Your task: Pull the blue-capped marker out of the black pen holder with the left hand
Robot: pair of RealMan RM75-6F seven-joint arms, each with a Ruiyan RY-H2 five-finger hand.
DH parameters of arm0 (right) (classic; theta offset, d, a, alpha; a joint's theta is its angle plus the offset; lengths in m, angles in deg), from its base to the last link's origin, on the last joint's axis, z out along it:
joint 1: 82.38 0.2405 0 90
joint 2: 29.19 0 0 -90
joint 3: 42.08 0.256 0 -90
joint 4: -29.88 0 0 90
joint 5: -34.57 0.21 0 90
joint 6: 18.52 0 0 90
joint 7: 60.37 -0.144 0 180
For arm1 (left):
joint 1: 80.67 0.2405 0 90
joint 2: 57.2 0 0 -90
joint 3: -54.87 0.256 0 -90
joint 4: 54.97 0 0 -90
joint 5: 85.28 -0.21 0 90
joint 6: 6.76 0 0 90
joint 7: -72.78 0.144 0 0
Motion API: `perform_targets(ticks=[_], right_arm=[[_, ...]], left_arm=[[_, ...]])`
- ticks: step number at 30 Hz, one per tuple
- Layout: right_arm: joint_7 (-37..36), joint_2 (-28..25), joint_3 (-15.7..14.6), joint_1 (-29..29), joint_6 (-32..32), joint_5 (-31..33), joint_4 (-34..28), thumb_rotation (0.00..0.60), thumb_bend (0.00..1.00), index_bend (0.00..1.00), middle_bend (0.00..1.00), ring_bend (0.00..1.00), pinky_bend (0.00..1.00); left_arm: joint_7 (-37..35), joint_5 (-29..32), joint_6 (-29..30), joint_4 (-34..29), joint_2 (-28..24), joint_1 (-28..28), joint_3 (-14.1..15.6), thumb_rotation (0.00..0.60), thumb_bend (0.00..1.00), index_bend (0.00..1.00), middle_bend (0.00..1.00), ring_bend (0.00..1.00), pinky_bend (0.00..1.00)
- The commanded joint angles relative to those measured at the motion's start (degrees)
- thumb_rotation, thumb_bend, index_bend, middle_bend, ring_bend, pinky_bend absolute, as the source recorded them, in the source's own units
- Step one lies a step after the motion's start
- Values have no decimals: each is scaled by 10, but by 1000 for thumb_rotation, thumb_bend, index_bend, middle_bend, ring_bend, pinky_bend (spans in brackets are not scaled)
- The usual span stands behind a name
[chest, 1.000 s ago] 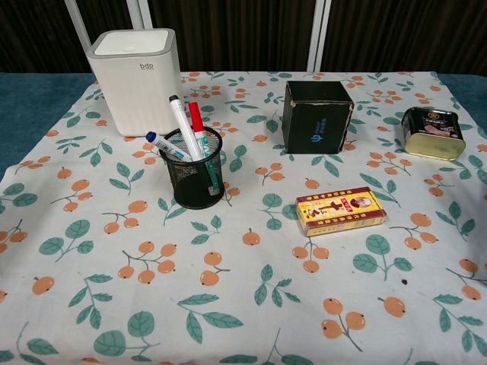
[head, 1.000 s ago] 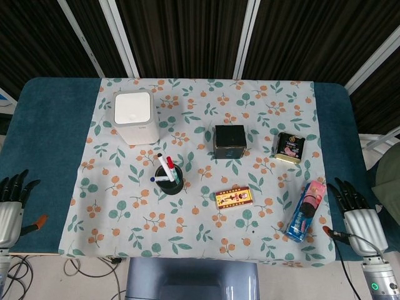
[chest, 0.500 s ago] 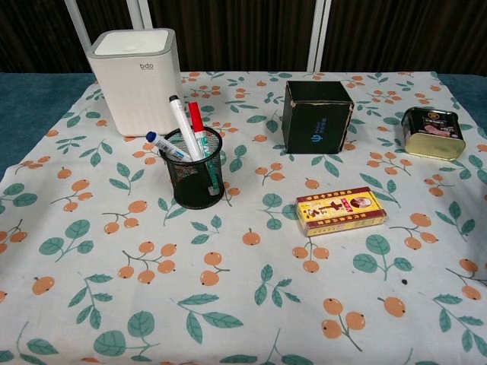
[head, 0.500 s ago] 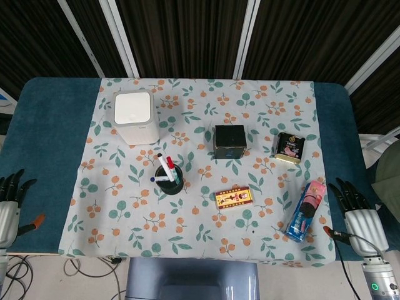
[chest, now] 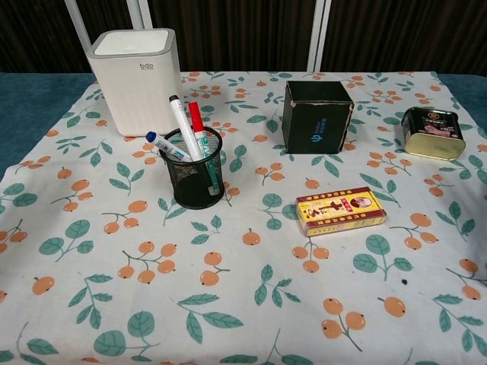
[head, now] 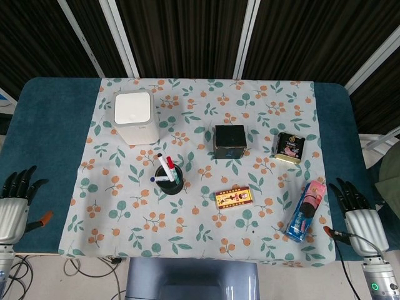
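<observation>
The black mesh pen holder [head: 170, 182] [chest: 195, 179] stands upright on the floral cloth, left of centre. Three markers lean in it: a blue-capped marker [head: 157, 179] [chest: 163, 144] tilting out to the left, a black-capped one [chest: 181, 120] and a red-capped one [chest: 195, 119]. My left hand [head: 15, 205] hovers at the table's front left edge, far left of the holder, fingers spread and empty. Over at the front right edge, my right hand [head: 356, 211] is open and empty too. Neither hand shows in the chest view.
A white square container [head: 135, 116] [chest: 137, 78] stands behind the holder. A black box [head: 229, 142] [chest: 316, 116], a small tin [head: 289, 148] [chest: 433, 131], a red-yellow flat box [head: 234, 197] [chest: 340, 211] and a blue-pink packet [head: 305, 210] lie to the right.
My left hand has shifted slightly right and forward, into fuller view at the left edge. The right hand and the table's objects have not moved.
</observation>
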Motion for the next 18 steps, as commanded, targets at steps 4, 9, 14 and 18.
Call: perform_targets(ticks=[4, 9, 14, 18], right_arm=[[-1, -2, -2, 0, 1, -2, -1, 600, 162, 107, 0, 16, 206], [0, -2, -2, -1, 0, -2, -2, 600, 162, 114, 0, 16, 206], [1, -2, -1, -1, 1, 0, -2, 600, 162, 120, 0, 16, 206], [0, -2, -1, -1, 1, 2, -2, 600, 162, 120, 0, 16, 206]], left_arm=[[37, 8, -39, -54, -18, -37, -22, 600, 164, 225, 0, 0, 0], [89, 42, -97, -101, -16, -83, -51, 600, 164, 231, 0, 0, 0], [132, 105, -182, -141, -2, -143, -77, 600, 164, 255, 0, 0, 0], [169, 160, -226, -155, 22, -184, -95, 600, 164, 236, 0, 0, 0]])
